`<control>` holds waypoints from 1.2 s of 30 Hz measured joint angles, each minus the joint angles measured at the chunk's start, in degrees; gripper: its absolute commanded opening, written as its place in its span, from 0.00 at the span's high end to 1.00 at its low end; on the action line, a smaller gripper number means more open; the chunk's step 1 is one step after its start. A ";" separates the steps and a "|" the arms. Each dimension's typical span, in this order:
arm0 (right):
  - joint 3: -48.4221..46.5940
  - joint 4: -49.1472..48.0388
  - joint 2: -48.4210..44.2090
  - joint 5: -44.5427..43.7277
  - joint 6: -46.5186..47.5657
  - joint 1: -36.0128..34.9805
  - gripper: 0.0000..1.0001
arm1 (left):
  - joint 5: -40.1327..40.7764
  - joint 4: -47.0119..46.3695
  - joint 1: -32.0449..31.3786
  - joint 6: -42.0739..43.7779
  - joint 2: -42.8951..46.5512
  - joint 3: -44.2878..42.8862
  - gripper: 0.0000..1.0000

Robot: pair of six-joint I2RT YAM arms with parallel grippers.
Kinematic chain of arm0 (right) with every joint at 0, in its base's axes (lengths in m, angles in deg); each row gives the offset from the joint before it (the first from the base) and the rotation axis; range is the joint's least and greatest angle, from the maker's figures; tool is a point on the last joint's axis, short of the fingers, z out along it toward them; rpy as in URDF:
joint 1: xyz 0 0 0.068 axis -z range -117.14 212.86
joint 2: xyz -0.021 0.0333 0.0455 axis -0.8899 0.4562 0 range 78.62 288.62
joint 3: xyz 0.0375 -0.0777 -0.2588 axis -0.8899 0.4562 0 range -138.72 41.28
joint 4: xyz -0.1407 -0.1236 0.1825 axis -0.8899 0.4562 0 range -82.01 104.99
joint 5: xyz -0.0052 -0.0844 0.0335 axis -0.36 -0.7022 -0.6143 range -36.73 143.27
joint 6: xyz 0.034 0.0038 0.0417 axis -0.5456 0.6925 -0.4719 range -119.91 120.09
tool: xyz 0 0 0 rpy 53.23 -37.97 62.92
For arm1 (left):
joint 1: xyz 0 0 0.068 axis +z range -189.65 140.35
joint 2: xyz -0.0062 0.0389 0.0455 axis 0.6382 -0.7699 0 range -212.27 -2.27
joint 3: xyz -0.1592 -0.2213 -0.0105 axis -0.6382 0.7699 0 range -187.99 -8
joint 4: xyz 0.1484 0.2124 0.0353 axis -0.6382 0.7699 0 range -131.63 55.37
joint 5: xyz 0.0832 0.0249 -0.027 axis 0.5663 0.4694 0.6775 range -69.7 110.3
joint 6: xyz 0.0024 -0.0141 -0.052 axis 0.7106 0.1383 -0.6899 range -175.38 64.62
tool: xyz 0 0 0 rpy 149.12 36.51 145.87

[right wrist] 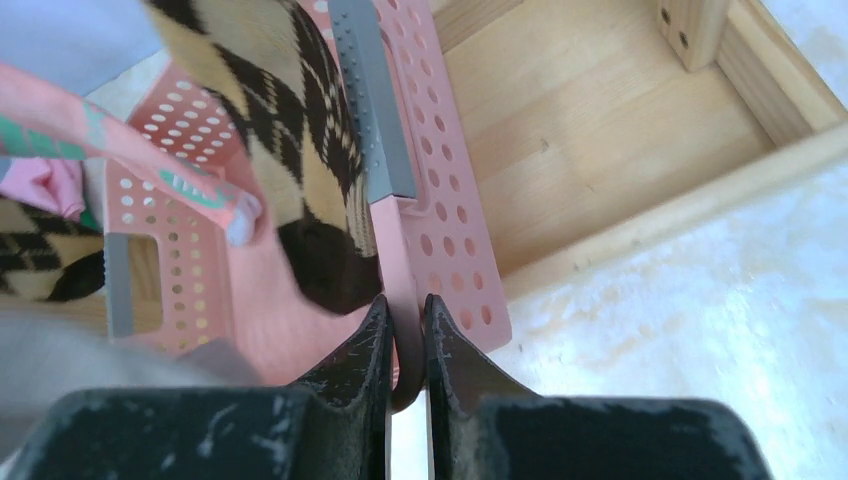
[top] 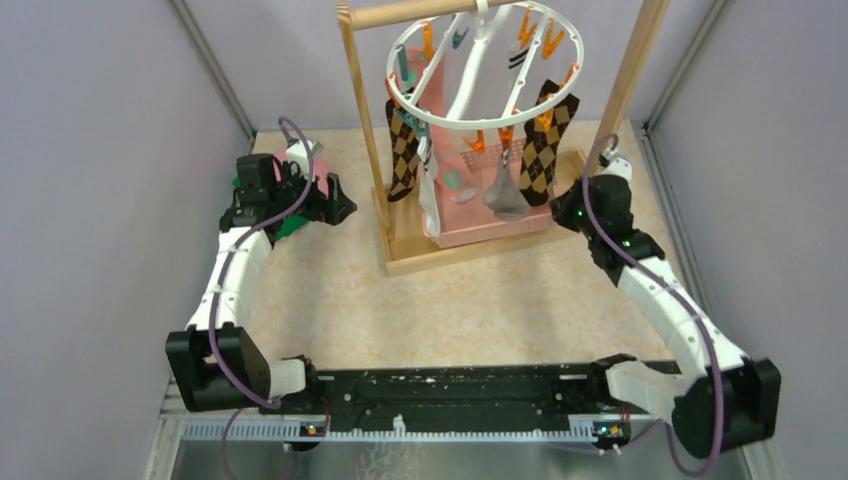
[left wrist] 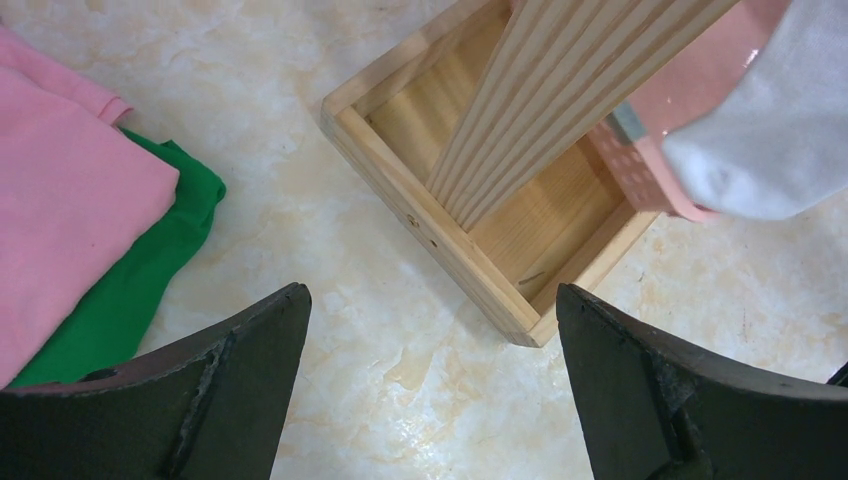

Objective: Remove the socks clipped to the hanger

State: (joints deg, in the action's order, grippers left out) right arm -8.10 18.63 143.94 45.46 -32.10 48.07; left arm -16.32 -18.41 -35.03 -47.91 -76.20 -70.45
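- Knit fabric, soft and light: the socks will sag, stretch and swing when pulled, so a pinch on the cuff just below its clip gives the most control.
- Each sock hangs from the hanger [top: 490,126], a white plastic ring on the wooden frame [top: 362,110] at the middle of the table's far edge.
- 2 argyle socks flank the ring, the right argyle sock [top: 545,145] under an orange clip [top: 546,118]. A grey sock [top: 506,195] and a white sock [top: 430,200] droop into the pink basket [top: 490,225] on the frame's base. The right wrist view also shows a pink sock [right wrist: 170,170] with teal patches.
- My guess is that the clips are sprung, so a steady downward tug should slip the cloth free. The ring is light and free-hanging and will likely tilt or swing with the pull.
- The left gripper [left wrist: 430,300] is spread wide and empty, near the frame's left base corner. Folded pink and green cloths [left wrist: 90,200] lie toward the far left corner.
- The right gripper [right wrist: 405,310] is pinched on the basket's perforated wall, with the argyle toe touching that rim just beyond its fingertips.
- No brand, label or writing is readable anywhere.
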 measured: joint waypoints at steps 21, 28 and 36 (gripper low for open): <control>3.76 35.78 -21.77 8.20 -4.59 -0.42 1.00 | -1.57 -0.33 0.00 -0.33 2.49 1.46 0.01; 5.11 37.94 -24.04 8.83 -4.92 -0.50 1.00 | -3.06 -0.74 0.00 -1.11 2.69 1.46 0.01; 5.09 40.72 -25.27 10.36 -4.92 -0.57 1.00 | -3.23 -0.74 0.00 -1.36 2.89 1.46 0.01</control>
State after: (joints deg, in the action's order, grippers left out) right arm -3.01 59.35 118.68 55.82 -37.01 47.50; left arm -19.55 -19.15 -35.03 -49.27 -73.32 -68.99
